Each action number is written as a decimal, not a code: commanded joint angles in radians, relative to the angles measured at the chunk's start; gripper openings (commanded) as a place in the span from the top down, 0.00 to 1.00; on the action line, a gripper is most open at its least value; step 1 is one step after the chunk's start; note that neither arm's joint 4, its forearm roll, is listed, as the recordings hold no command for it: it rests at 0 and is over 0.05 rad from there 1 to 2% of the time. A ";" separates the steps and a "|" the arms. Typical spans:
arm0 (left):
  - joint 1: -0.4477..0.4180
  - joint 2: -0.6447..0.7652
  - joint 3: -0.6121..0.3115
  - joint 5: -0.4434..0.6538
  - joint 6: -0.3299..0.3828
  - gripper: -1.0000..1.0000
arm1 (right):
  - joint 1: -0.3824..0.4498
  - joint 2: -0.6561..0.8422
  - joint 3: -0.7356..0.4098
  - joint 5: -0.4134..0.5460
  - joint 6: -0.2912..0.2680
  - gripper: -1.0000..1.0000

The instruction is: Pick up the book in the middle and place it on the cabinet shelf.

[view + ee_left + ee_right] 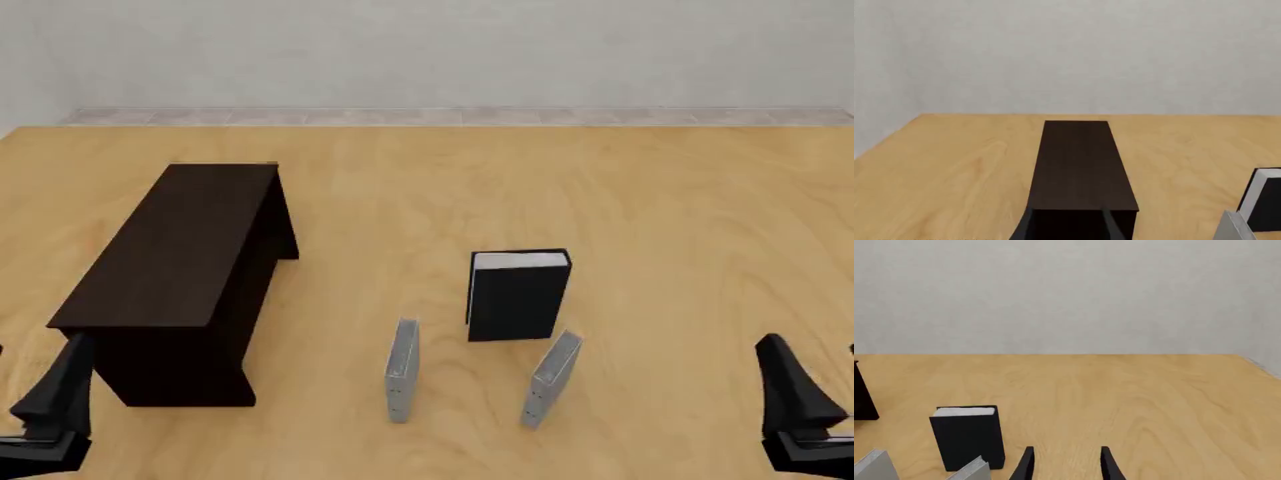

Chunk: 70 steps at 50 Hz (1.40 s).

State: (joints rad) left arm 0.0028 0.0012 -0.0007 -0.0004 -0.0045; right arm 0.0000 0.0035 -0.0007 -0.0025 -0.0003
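Observation:
The book (pixel 518 298) stands upright mid-table, black-covered with white page edges on top; it also shows in the right wrist view (pixel 967 437) and at the edge of the left wrist view (pixel 1264 200). The cabinet shelf (pixel 180 250), long, low and dark brown, sits at the left with a bare flat top (pixel 1081 170). My left gripper (pixel 43 360) is open near the table's front left, just in front of the cabinet's near end, its fingers (pixel 1024 227) apart. My right gripper (pixel 810 350) is open at the front right, well right of the book, and holds nothing (pixel 1066 465).
Two thin grey books stand on edge in front of the black one, one to its left (pixel 402 368) and one to its right (pixel 553 378). A pale wall runs behind the wooden table (pixel 641 190). The cabinet's end shows at the edge of the right wrist view (pixel 862 400).

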 commanded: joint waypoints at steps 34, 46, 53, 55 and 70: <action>-0.148 0.648 -0.169 -0.426 0.067 0.00 | 0.000 0.016 -0.003 -0.011 0.000 0.00; -0.341 0.854 -0.322 -0.373 0.003 0.00 | 0.000 0.018 -0.003 -0.013 0.001 0.00; -0.424 0.875 -0.426 -0.310 0.002 0.00 | 0.000 0.022 -0.002 -0.018 0.001 0.00; -0.439 0.879 -0.442 -0.303 0.006 0.00 | 0.000 0.024 -0.002 -0.019 0.001 0.00; -0.473 1.078 -0.601 -0.272 0.071 0.00 | 0.001 0.030 -0.002 -0.026 0.001 0.00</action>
State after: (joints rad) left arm -0.4306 0.9677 -0.4931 -0.3042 0.0436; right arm 0.0005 0.0283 -0.0034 -0.0227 0.0005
